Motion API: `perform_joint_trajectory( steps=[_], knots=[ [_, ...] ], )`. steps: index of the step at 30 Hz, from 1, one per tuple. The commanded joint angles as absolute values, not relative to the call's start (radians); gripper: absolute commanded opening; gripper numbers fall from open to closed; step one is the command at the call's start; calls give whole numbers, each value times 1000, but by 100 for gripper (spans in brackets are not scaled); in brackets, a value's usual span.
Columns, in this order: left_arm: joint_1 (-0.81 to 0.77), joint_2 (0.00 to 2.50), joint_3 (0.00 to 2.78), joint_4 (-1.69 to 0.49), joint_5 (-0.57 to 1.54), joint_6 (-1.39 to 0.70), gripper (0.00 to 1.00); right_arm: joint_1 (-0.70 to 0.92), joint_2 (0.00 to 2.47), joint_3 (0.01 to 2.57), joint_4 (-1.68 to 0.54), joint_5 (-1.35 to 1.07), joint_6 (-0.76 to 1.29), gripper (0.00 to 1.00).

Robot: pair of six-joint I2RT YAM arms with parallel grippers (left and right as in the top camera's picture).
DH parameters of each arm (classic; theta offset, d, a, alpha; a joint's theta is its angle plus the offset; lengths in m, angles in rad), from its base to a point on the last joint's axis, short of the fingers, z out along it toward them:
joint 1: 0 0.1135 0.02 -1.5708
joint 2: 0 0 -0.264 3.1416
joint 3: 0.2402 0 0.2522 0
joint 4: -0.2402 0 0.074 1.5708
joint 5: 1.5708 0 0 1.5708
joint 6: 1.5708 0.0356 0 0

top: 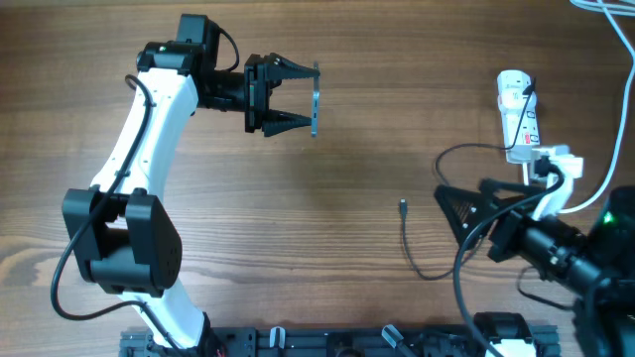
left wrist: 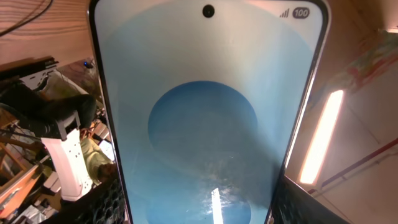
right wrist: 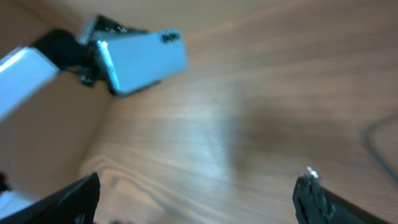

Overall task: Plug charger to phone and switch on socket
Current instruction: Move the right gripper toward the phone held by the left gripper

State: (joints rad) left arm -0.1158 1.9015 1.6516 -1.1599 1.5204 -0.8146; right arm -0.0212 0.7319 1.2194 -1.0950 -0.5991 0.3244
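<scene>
We have a wooden desk (top: 347, 178) filling the overhead view. The left arm (top: 149, 129), white with black joints, runs from the near left edge up to the far left. The right arm (top: 556, 253), mostly black, sits at the near right corner.

The left pincer (top: 306, 97) points right and pinches the phone (top: 315, 99) between both fingers. From above we see the phone edge-on, and it is held well clear of the desk. The right pincer (top: 454, 213) is spread wide with nothing between its fingers, and it sits just on the near side of the socket.

The socket (top: 516, 109) is a white strip lying flat at the far right. A thick white cord (top: 623, 109) curves past its right side, and a white part of the right arm shows at its near end.

In the left wrist view the phone (left wrist: 205, 124) fills the frame, screen toward the camera, pale teal with a darker blue circle and a camera dot at the top. In the right wrist view the phone (right wrist: 143, 59) is blurred at the upper left, well apart from the right pincer (right wrist: 199, 180).

The charger (top: 412, 253), a thin black cable, lies on the desk between the two pincers, nearer the right one. Its plug tip (top: 403, 206) rests free on the wood, well apart from the phone.
</scene>
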Motion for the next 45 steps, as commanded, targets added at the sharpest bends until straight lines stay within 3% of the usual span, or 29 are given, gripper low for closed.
perform_joint_trajectory(
  steps=[1, 6, 9, 15, 20, 29, 33, 41, 45],
  knots=[
    [-116, 1872, 1671, -1157, 1517, -817, 64, -19, 854, 1402, -1228, -401, 253, 100],
    [-126, 1872, 1671, -1157, 1475, -829, 63, 8, 1029, 1583, -1360, -361, 209, 99],
    [-149, 1872, 1671, -1156, 1422, -879, 63, 107, 1111, 1659, -1369, -309, 222, 99],
    [-206, 1872, 1671, -1019, 1393, -1009, 63, 511, 1306, 1760, -1343, 17, 438, 100],
    [-230, 1872, 1671, -944, 1374, -1094, 63, 738, 1451, 1871, -1324, 224, 568, 99],
    [-230, 1872, 1671, -945, 1430, -1109, 63, 794, 1560, 1871, -1204, 244, 605, 98],
    [-230, 1872, 1671, -945, 1443, -1108, 63, 794, 1588, 1871, -1147, 280, 605, 81],
    [-234, 1872, 1671, -945, 1485, -1107, 63, 793, 1648, 1870, -1121, 388, 643, 75],
    [-234, 1872, 1671, -945, 1485, -1104, 63, 793, 1661, 1870, -1092, 419, 661, 63]
  ],
)
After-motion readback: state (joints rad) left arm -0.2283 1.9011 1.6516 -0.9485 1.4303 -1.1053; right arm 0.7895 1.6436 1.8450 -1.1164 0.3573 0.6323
